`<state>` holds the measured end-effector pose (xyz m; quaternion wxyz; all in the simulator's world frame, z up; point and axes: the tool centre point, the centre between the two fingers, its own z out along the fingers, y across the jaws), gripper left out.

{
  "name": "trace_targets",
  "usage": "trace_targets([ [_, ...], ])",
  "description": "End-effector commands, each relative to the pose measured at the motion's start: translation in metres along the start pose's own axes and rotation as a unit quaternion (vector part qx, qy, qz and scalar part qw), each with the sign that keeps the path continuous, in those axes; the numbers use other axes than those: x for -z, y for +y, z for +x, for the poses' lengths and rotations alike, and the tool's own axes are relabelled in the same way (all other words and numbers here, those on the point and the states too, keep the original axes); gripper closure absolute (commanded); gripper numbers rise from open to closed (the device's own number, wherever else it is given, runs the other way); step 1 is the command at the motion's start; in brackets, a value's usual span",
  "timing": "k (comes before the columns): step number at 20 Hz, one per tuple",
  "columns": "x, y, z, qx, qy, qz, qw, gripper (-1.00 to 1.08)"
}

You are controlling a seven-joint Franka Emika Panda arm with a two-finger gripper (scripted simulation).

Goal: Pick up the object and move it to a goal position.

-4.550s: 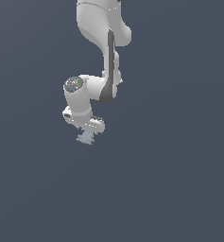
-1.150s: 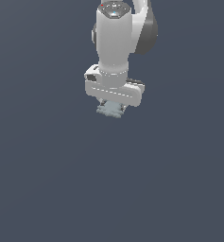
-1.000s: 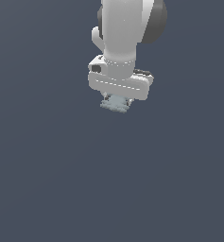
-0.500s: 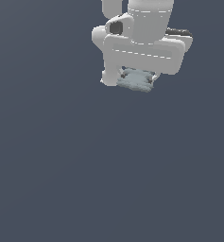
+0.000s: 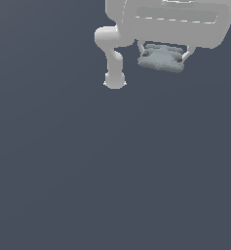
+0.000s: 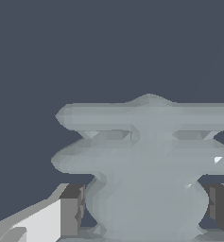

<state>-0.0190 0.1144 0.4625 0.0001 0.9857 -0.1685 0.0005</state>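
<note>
The object (image 5: 162,58), a pale grey-blue flattish lump with ridged sides, hangs under the white hand near the top of the exterior view, well above the dark floor. My gripper (image 5: 163,56) is shut on the object, one finger at each of its ends. In the wrist view the object (image 6: 146,165) fills most of the picture, its ridges stacked one over another, with a dark finger pad (image 6: 72,208) against one side and the other finger pad (image 6: 222,208) against the opposite side.
The white arm's base (image 5: 114,80) stands on the floor at the exterior view's left of the gripper, with a link (image 5: 109,41) rising from it. The plain dark grey floor (image 5: 112,171) lies around it.
The gripper with the object has risen and come closer to the camera, shifting toward the exterior view's right. The arm's base has come into view behind it.
</note>
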Motion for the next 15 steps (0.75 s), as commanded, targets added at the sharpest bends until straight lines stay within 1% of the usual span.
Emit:
trace_targets([
  [1,0.012,-0.007,0.000,0.000,0.000,0.000,1.0000,1.08],
  [8,0.031,-0.018,0.000,0.000,-0.001,0.000,1.0000,1.08],
  [15,0.036,-0.022,0.001,0.000,-0.001,0.000,1.0000,1.08],
])
